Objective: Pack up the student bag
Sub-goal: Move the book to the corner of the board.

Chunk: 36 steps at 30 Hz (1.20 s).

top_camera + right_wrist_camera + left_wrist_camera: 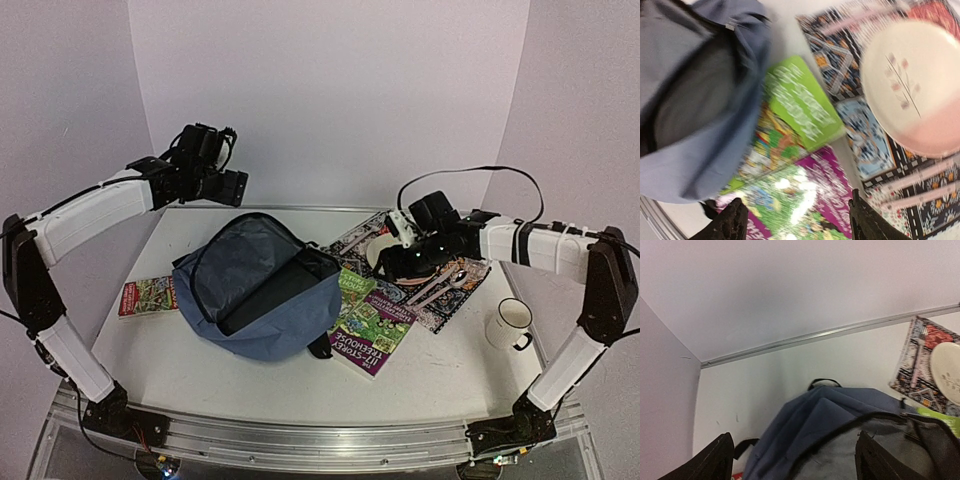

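One soft grey-blue fabric backpack (262, 300), three colourful paperback books (372, 330) (one near the tabletop's left edge), one round cream plate (912, 85), one white mug (510, 322), one patterned mat (350, 243).

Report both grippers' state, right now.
Left gripper: jaws open, holding nothing.
Right gripper: jaws open, holding nothing.
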{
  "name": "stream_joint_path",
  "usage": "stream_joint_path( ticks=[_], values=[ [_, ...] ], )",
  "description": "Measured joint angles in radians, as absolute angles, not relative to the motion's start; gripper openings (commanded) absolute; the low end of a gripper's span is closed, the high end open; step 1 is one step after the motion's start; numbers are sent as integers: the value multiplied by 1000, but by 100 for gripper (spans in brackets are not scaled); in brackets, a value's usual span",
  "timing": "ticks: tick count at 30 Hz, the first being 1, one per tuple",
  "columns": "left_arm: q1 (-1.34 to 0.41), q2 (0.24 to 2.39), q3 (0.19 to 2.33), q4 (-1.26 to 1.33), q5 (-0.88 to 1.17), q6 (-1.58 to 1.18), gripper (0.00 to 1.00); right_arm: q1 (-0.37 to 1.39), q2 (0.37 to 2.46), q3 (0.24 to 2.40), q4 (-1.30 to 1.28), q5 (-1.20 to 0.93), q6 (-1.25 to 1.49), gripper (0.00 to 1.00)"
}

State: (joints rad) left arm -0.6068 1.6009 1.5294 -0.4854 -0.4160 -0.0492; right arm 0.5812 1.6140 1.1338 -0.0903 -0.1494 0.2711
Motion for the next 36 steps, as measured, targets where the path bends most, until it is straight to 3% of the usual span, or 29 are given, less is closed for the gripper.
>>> stream_joint_path(
  ticks=[10,19,29,36],
  values=[
    [-913,1482,1371,-583,-206,-361,85,506,1704,1080,-100,-183,226,74],
    [-1145,1561,1330,-582,-125,-524,75,505,1828,1089,-96,-246,205,71],
    [-1188,1835,1348,-505,5,-549,68,519,1789,1011,-65,-361,251,63],
    [-1181,1915,1367,-497,18,-552,68,644,1668,857,-64,-429,346,53]
  ],
)
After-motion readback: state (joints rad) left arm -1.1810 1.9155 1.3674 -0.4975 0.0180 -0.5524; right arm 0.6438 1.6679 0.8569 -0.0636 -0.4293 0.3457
